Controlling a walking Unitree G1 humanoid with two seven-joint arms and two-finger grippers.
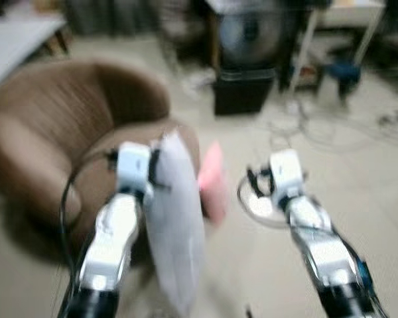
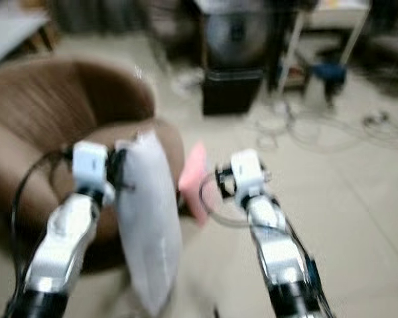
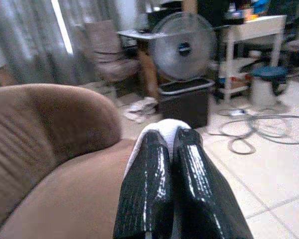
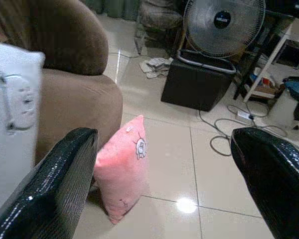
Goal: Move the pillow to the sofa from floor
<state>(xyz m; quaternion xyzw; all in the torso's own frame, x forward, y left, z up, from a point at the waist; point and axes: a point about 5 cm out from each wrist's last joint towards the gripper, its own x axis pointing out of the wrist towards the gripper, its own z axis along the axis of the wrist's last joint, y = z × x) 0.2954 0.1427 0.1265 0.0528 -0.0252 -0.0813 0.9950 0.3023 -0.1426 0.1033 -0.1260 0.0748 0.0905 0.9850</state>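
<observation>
Gripping a white pillow [image 1: 174, 225] by its upper edge, the left gripper [image 3: 172, 149] is holding it up off the floor, its fingers pinched tight on the fabric, right in front of the brown sofa [image 1: 46, 152]. The pillow is hanging down beside the left arm, next to the sofa seat. Just right of it, a pink pillow [image 4: 122, 167] is standing on the tiled floor [image 4: 189, 164], leaning against the sofa's base. Farther right, the right gripper [image 4: 164, 174] is hovering spread wide and empty. By my reading the carry step is under way; the next move is calling for swinging the white pillow over the seat cushion and releasing it.
</observation>
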